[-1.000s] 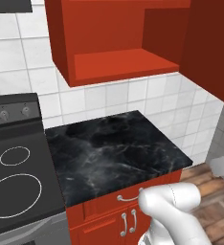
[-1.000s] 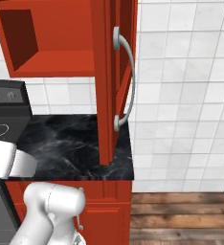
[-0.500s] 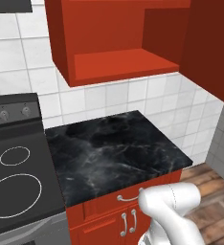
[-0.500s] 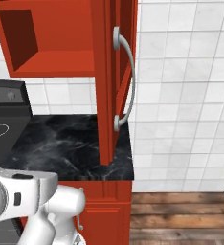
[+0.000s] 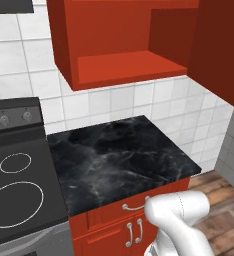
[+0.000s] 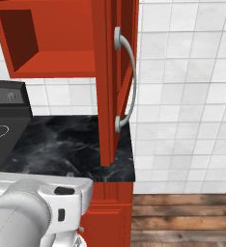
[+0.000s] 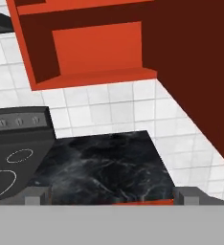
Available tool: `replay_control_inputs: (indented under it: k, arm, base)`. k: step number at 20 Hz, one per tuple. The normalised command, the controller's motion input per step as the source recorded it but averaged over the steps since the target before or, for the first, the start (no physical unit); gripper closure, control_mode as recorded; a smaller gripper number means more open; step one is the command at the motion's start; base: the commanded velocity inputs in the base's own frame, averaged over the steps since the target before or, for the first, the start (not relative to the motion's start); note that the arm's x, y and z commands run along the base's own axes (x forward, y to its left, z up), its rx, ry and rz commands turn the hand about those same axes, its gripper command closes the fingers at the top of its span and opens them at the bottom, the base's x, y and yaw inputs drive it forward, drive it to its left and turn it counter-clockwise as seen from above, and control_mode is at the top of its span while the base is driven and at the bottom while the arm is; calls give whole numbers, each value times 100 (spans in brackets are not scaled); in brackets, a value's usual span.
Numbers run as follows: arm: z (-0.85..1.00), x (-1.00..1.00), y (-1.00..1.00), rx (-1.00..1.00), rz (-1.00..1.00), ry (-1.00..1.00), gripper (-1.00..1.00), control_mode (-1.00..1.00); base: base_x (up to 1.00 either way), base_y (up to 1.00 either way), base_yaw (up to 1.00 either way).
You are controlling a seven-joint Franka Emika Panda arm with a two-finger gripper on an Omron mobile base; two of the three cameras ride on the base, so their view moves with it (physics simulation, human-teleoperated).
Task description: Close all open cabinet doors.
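Observation:
One tall red cabinet door (image 5: 223, 47) stands swung wide open at the right of the open wall cabinet (image 5: 124, 45), whose red shelf is bare. From the right base camera this door (image 6: 110, 82) is edge-on, its long curved silver handle (image 6: 128, 79) facing right. In the hand view the door's dark inner face (image 7: 195, 67) fills the right side. My gripper (image 7: 111, 196) is open, its fingertips (image 7: 36, 195) far apart, nothing between them. It sits low in front of the counter, well short of the door.
A black marble counter (image 5: 119, 160) lies under the cabinet, with a dark stove (image 5: 16, 185) to its left. Red base-cabinet doors and a drawer (image 5: 131, 227) sit below. White tiled walls close the back and right. My white arm (image 6: 37, 212) fills the near foreground.
My arm has swung across the foreground: its hand left the right edge of the left base view and a large link now looms in the right base view. The door has not moved.

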Motion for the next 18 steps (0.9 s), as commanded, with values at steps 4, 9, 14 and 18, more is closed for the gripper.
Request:
replay_control_inputs:
  k: [4, 9, 14, 18]
  arm:
    - [6, 0, -52, 3, 0, -8, -100, -100]
    - [3, 4, -55, 3, 0, -9, -100, -100]
    - [0, 2, -48, 0, 0, -13, -100, -100]
    - [10, 1, -40, 0, 0, -9, -100, -100]
  base:
    - [0, 0, 0]
    - [0, 0, 0]
    - [0, 0, 0]
    - [0, 0, 0]
